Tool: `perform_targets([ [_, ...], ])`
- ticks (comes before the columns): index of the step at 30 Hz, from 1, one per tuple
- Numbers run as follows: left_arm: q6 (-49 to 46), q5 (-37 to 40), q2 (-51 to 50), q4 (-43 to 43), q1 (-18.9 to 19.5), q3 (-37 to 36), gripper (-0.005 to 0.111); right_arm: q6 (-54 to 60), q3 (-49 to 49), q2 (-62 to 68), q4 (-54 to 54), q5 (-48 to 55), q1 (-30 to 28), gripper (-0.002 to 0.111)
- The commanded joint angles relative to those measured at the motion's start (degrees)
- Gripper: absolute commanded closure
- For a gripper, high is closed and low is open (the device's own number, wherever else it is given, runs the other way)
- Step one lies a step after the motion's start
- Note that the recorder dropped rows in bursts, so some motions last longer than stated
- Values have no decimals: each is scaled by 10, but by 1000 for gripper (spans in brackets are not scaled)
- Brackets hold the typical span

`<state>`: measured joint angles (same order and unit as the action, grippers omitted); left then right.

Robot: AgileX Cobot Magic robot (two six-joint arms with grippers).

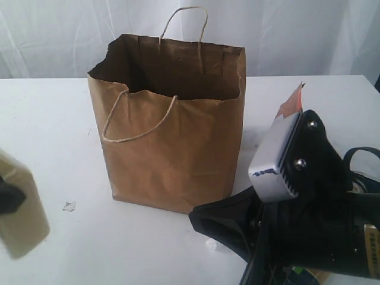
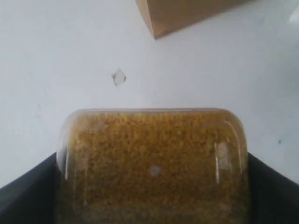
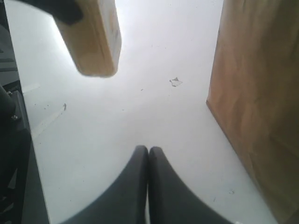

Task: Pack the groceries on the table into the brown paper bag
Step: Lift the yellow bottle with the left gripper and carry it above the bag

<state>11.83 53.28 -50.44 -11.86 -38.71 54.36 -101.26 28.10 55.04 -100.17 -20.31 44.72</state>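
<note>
The yellow-grain bottle fills the space between my left gripper's black fingers, which are shut on its sides. In the exterior view the bottle hangs above the table at the far left, left of the brown paper bag. The bag stands upright and open, its inside in shadow. My right gripper is shut and empty, well above the table by the bag's near right corner. A tip of the brown-orange pouch shows behind the right arm. The other groceries are mostly out of view.
A small paper scrap lies on the table left of the bag's base. A tiny white bit lies by the right gripper. The right arm's bulk fills the lower right. The table's edge and dark base gear show in the right wrist view.
</note>
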Motion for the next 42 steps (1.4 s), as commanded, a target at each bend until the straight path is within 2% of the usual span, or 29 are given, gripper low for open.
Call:
perform_targets([
  [1,4,-17,12,-21,-3,110,107,-1,-3,-3,2,2,2,108],
  [9,5,-42,-30,-63,-3,296,107,-1,-3,-3,2,-10,2,108],
  [19,4,-65,-115,-17,-3,430,107,-1,-3,-3,2,-14,2,108],
  [25,-58,-88,-170,75,-3,468,107,-1,-3,-3,2,-14,2,108],
  [29,-61,-95,-205,98,-3,477,107,-1,-3,-3,2,-14,2,108],
  [34,-106,-109,-246,173,-3,477,107,-1,-3,-3,2,-16,2,108],
  [42,-118,-93,-290,197,-4,476,107,-1,-3,-3,2,-16,2,108],
])
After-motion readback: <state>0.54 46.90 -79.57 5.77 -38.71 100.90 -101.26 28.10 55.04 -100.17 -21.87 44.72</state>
